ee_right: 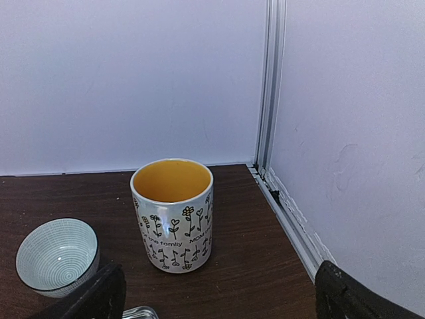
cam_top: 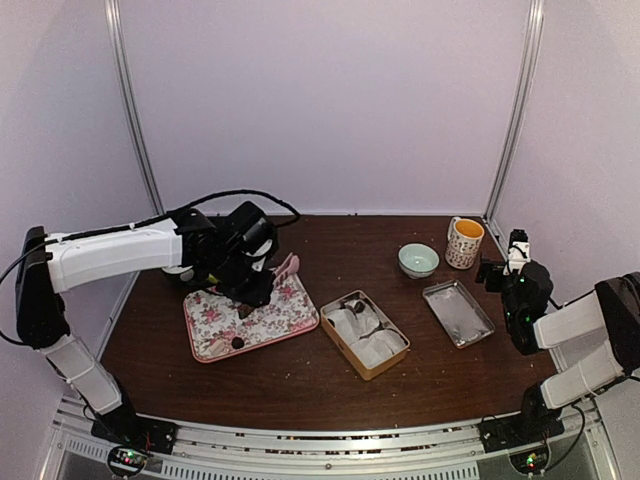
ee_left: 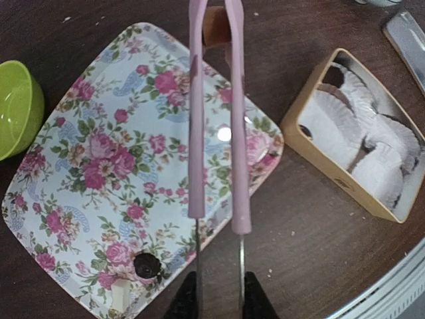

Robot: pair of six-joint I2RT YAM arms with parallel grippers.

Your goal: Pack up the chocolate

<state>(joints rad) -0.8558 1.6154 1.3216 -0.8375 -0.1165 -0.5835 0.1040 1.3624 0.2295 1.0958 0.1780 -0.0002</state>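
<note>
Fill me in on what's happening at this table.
The left gripper is shut on the pink tongs, holding them over the floral tray, with what looks like a brown lump pinched at their tips. One dark chocolate lies on the tray near its corner. The box lined with paper cups sits beside the tray. The right gripper hangs open off to the side, facing a mug and a small bowl, holding nothing.
</note>
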